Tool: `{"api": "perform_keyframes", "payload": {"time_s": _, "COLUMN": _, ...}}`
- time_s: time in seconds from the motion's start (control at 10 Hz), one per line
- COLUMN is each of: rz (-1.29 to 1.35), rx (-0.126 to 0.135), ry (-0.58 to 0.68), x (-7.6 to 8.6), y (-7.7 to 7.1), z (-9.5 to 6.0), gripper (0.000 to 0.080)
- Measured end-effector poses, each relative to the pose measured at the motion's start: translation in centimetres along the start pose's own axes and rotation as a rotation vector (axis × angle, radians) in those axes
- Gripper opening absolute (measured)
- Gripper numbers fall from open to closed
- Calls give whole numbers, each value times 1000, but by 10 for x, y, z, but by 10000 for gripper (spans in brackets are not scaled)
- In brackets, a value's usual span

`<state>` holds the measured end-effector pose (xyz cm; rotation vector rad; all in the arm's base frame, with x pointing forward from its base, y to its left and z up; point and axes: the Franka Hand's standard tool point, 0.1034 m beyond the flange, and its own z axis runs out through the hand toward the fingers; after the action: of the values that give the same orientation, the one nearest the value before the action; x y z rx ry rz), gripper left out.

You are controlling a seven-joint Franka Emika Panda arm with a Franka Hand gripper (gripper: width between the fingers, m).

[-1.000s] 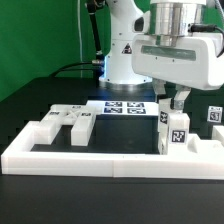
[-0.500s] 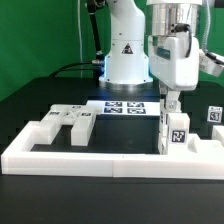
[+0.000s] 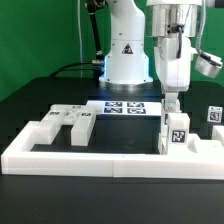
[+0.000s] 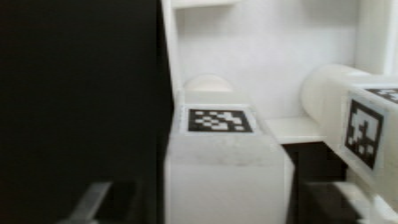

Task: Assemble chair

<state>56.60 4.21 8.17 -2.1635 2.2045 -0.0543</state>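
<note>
Exterior view: arm (image 3: 165,45) parked over the upright chair part (image 3: 176,131) on that view's right, just inside the rail (image 3: 100,158).
Gripper (image 3: 171,100) is lowered onto it. In the wrist view the part runs between the fingers (image 4: 93,200), which are closed on it. More chair pieces (image 3: 68,122) lie well off to the exterior view's left.

Count — arm (image 3: 125,55): 1 | claw (image 3: 172,98): 1 | desk (image 3: 28,100): 1 | marker board (image 3: 125,108): 1 | rail (image 3: 100,160): 1 | chair parts (image 3: 174,132): 3 sure (slab (image 3: 72,120), upright block (image 3: 174,140), far piece (image 3: 213,115)); slab one piece or more: unclear.
</note>
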Motion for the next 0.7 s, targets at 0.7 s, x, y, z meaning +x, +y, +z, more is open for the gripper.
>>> {"api": "perform_keyframes", "payload": {"time_s": 0.7, "rz": -679, "rx": -1, "ry": 6, "x": -2, "y": -1, "z": -1, "gripper": 648}}
